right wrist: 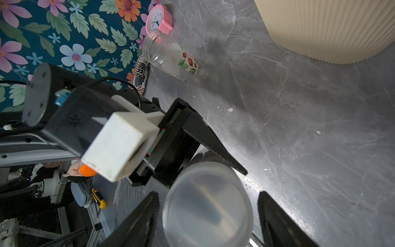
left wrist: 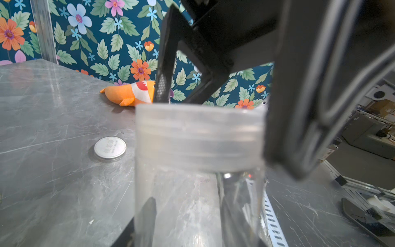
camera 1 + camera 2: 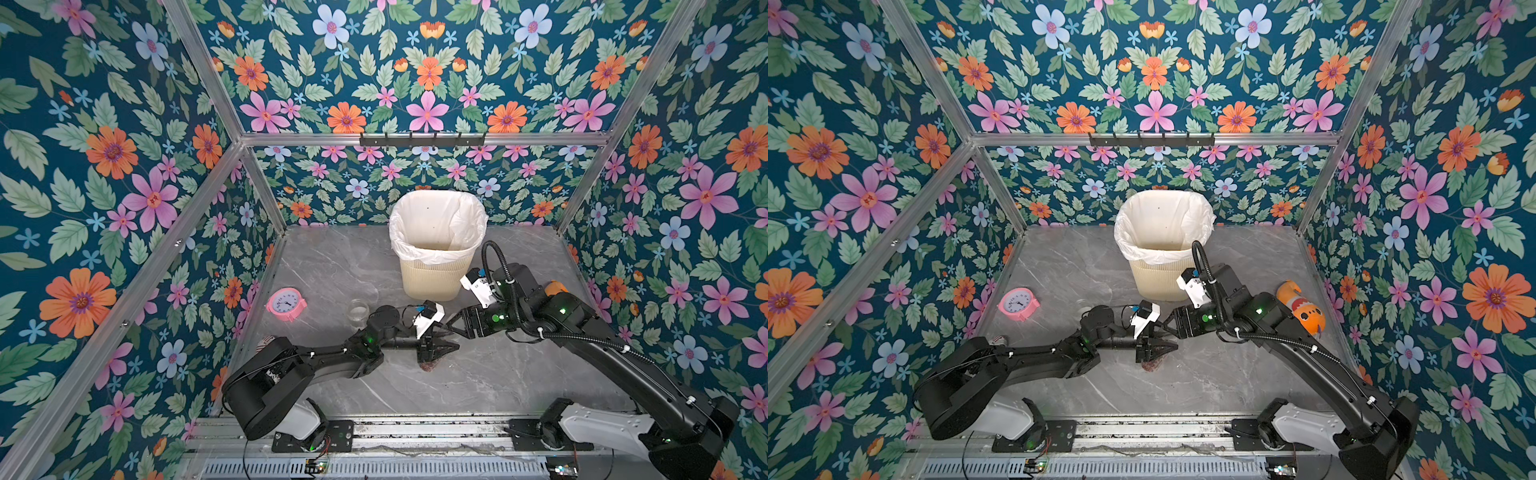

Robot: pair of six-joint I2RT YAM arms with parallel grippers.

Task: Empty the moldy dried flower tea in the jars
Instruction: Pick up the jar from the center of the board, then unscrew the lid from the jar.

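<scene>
The left fingers (image 1: 213, 145) pinch the body of the narrower jar (image 2: 198, 203), which is held upright in the air above the middle of the bench (image 3: 498, 374). One finger runs along the jar's side, and the other shows dark through its clear wall. The jar's frosted clear lid (image 1: 207, 205) is in place on top. The right fingers (image 1: 141, 218) come in from the opposite side and stand spread to either side of this lid, with a gap showing between each finger and its rim, so they grip nothing. In both top views the two sets of fingers meet over the same spot, the right above the left. The moldy dried flower tea (image 3: 430, 365) shows there as a small reddish-pink patch just under the left fingers, at the foot of the jar. From above I cannot tell how much of it there is. The wider jar (image 1: 158, 51) stands upright with its threaded mouth open, just beside the pink clock (image 3: 286, 304) and toward the left wall. A flat round lid (image 2: 110, 147) lies on the bare bench, apart from the pinched jar. The cream ribbed bin (image 3: 432, 270), lined with a white bag, stands behind both arms against the back wall. An orange plush toy (image 3: 1304, 309) lies by the right wall, and a printed can (image 1: 141, 74) lies by the left wall.
</scene>
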